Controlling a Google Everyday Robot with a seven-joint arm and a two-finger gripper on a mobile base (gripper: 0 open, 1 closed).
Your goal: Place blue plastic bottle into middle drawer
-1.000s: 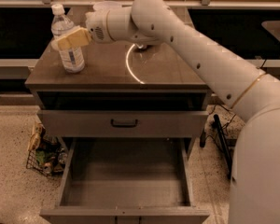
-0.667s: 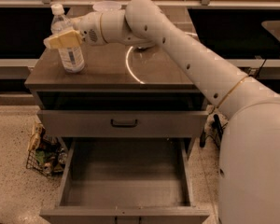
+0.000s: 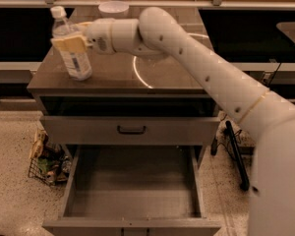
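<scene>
The blue plastic bottle, clear with a white cap and a pale label, stands slightly tilted on the left of the cabinet top. My gripper reaches in from the right and is closing on the bottle's upper body. One yellow finger lies across its front and the other is behind it. The bottle's base still rests on the top. The middle drawer is pulled fully open below, a wide grey box with a bare flat floor.
A closed drawer front with a black handle sits above the open drawer. A white bowl stands at the back of the cabinet top. A wire basket of items is on the floor at left, and a black stand at right.
My gripper has moved a little left along the cabinet top and settled around the bottle. The bottle has stayed in about the same spot.
</scene>
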